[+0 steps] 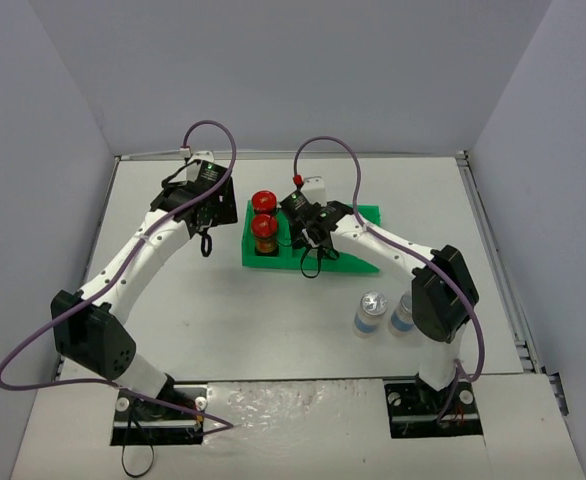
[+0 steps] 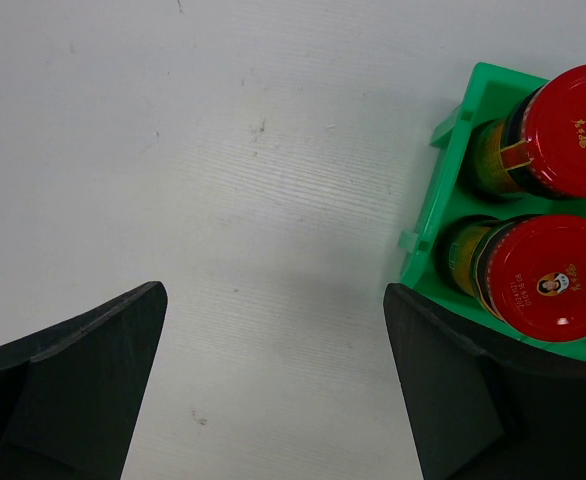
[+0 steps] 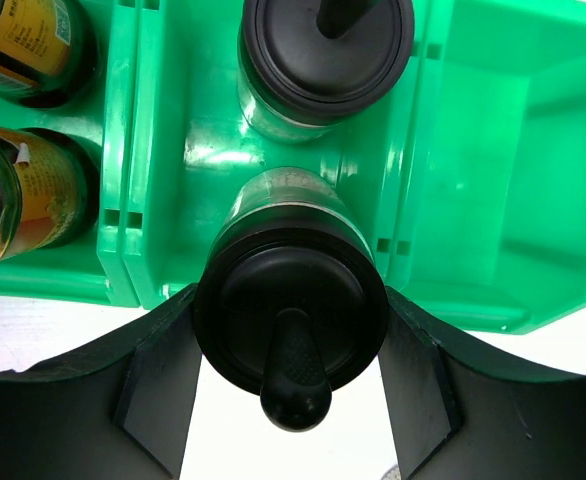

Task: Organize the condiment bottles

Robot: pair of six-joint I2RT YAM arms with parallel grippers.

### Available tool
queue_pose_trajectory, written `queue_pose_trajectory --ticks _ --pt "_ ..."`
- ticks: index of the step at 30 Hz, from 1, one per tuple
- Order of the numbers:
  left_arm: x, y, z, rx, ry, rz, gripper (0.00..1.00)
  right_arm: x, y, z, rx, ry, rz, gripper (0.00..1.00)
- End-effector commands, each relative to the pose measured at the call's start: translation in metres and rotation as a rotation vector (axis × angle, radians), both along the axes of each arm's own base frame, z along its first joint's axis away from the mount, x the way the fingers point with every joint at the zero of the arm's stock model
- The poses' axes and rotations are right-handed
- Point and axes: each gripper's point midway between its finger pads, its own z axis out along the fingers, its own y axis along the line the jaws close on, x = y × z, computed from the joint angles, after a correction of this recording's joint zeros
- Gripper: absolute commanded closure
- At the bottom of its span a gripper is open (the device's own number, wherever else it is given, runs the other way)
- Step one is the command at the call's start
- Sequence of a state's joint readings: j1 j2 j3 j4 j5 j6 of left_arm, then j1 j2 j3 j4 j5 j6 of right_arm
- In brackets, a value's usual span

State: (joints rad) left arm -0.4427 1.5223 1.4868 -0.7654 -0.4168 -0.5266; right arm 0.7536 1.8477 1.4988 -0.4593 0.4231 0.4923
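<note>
Pale grey walls (image 1: 273, 70) enclose white tabletop (image 1: 223, 320).

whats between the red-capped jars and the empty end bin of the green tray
The middle bin, with two black-capped jars; the right jaws grip the nearer jar. Seen in the right wrist view.

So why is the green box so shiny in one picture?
Right wrist view: glare whitens patches of the glossy green tray near the held black-capped jar; left wrist view: red caps gleam faintly; top view: even light, soft shadows.
</note>
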Motion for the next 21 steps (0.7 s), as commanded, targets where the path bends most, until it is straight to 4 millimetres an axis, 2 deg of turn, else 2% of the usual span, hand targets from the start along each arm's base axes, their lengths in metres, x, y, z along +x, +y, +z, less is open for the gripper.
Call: queue_pose_trajectory --ticks 1,7,13,18,19,21 --pt "0.005 0.002 0.017 -0.01 -0.055 0.007 0.12 0.008 0.01 0.013 0.049 -0.058 0.002 1.0" --pt "0.005 0.002 0.017 -0.01 -0.056 0.007 0.12 0.007 0.012 0.005 0.049 -0.045 0.013 0.99" --pt "0.003 0.005 0.018 -0.003 -0.058 0.011 0.12 0.005 0.014 0.0 0.058 -0.033 0.008 0.77" --pt "0.004 0.004 0.016 -0.004 -0.052 0.009 0.12 0.004 0.014 0.0 0.055 -0.031 0.012 0.53" --pt "0.004 0.004 0.016 -0.004 -0.052 0.008 0.12 0.004 0.014 0.001 0.056 -0.034 0.011 0.52" --pt "0.004 0.003 0.017 -0.006 -0.054 0.009 0.12 0.004 0.012 0.004 0.056 -0.04 0.004 0.4"
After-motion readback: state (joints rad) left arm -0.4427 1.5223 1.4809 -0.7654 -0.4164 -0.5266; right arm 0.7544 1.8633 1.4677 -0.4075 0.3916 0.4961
